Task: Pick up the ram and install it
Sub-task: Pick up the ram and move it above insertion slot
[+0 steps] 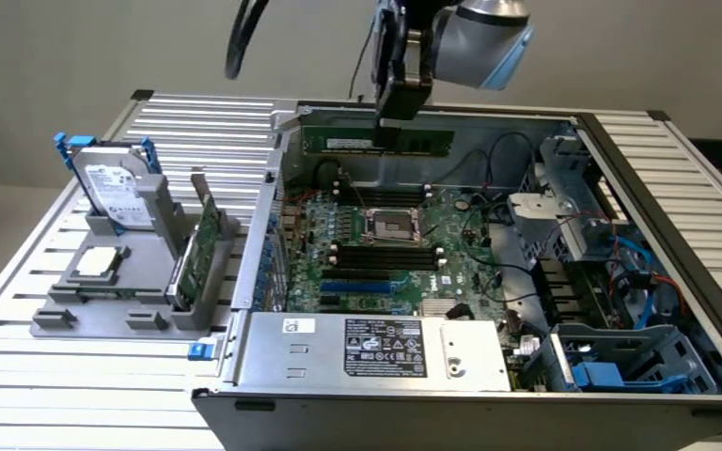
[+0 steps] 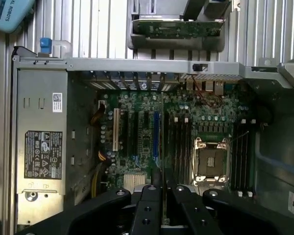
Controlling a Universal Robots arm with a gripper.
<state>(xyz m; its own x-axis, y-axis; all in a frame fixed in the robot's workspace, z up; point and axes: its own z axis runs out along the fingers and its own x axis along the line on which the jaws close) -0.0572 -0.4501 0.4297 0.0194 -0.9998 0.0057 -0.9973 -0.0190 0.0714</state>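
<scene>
The ram (image 1: 336, 140) is a long narrow green stick held level and on edge, high over the far side of the open computer case (image 1: 260, 235). My gripper (image 1: 393, 132) is shut on its middle from above. In the wrist view the ram (image 2: 162, 142) appears edge-on as a thin line running out from between the black fingers (image 2: 148, 188). Below it lies the motherboard (image 2: 137, 132), with black memory slots (image 2: 179, 142) beside the processor socket (image 2: 210, 161). In the exterior view the memory slots (image 1: 380, 256) sit on the near and far sides of the socket (image 1: 393, 224).
A grey holder (image 1: 98, 319) on the slatted table at the exterior view's left carries a silver hard drive with blue handles (image 1: 117, 188), a wider green card (image 1: 204, 249) and a chip (image 1: 98, 263). The power supply (image 1: 374, 348) fills the case's near end; drive cages and cables (image 1: 624, 282) line its right side.
</scene>
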